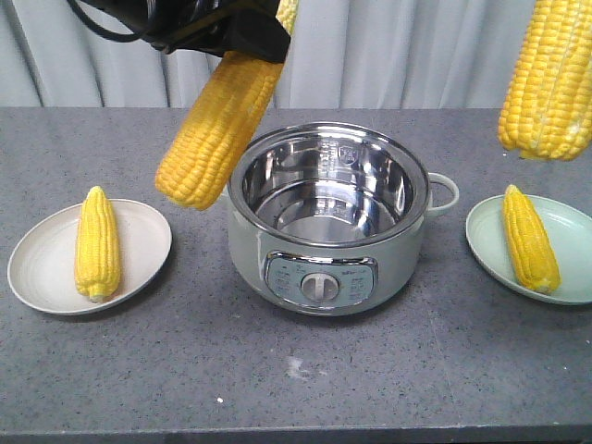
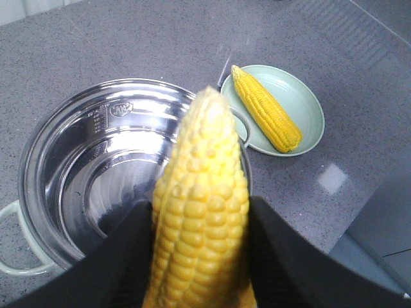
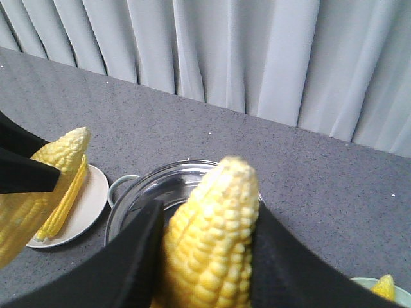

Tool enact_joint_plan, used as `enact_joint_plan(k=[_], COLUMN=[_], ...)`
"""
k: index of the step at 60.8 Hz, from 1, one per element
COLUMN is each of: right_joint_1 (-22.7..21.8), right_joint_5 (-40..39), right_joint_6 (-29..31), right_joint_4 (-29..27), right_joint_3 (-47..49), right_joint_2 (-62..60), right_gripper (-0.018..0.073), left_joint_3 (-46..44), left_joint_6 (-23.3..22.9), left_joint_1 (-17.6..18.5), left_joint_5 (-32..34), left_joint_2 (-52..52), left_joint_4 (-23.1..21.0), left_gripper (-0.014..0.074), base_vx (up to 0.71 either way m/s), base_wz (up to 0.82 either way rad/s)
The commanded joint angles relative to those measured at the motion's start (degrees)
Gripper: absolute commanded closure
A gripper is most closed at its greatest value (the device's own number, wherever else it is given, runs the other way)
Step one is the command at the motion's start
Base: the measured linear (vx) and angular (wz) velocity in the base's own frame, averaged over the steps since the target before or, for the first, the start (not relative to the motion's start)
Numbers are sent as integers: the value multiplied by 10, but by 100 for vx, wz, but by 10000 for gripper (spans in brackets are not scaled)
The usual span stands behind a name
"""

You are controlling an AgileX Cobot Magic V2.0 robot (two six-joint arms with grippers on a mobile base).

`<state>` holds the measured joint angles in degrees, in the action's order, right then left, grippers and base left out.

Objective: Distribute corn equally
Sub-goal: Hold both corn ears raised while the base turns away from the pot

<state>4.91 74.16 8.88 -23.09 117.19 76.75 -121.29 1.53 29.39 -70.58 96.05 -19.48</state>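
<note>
My left gripper (image 1: 242, 37) (image 2: 200, 215) is shut on a yellow corn cob (image 1: 217, 129) (image 2: 202, 192), which hangs tilted in the air over the pot's left rim. My right gripper (image 3: 209, 218) is shut on another corn cob (image 3: 215, 237) (image 1: 548, 79), held high above the right side of the table. Its fingers are out of the front view. A third cob (image 1: 97, 242) lies on the white plate (image 1: 37, 268) at left. One more cob (image 1: 530, 238) (image 2: 266, 109) lies on the pale green plate (image 1: 569, 231) (image 2: 308, 109) at right.
An electric cooking pot (image 1: 328, 217) (image 2: 77, 160) (image 3: 154, 186) with a shiny bare steel bowl stands mid-table between the plates, with side handles and a front dial. A grey curtain hangs behind the grey tabletop.
</note>
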Motion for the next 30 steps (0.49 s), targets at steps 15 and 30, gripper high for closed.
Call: enact_joint_plan(k=[15,30], right_joint_1=[-4,-4], right_joint_5=[-3,-3], right_joint_6=[4,4], right_joint_4=[-8,-8], right_joint_3=[11,11], right_joint_2=[-13,-13], right_gripper=[564,564], left_joint_3=[-15,-15], left_joint_6=[0,0], left_joint_1=[-1,-1], left_joint_5=[30,30], left_joint_2=[-23,-23], left_joint_4=[-14,-14], left_gripper=[603,603], base_vx=[0,0], base_wz=[0,0])
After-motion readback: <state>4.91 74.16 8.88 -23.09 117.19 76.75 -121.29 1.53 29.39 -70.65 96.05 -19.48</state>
